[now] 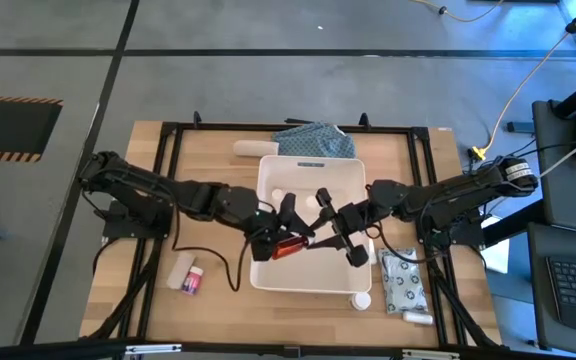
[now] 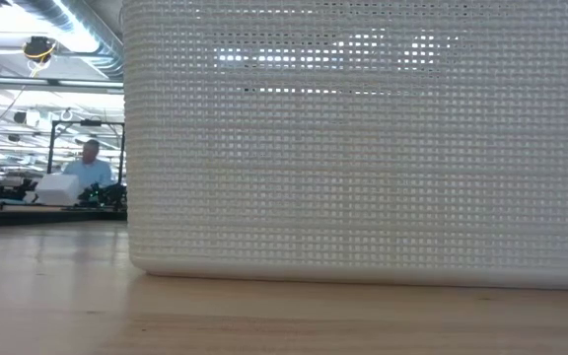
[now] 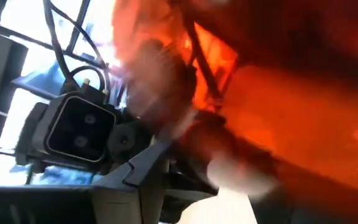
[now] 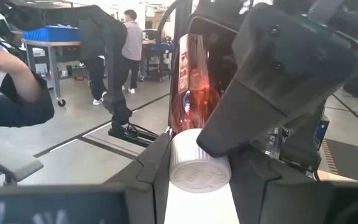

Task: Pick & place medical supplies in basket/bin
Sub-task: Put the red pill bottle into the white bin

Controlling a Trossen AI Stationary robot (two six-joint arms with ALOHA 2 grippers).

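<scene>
Over the white tub (image 1: 313, 272) the left tool (image 1: 290, 243) and the right tool (image 1: 330, 228) meet, both closed on the red bottle (image 1: 288, 248) (white cap towards the right arm). The grey patterned pouch (image 1: 402, 281) lies on the worktop (image 1: 213, 150) just beside the tub.
</scene>
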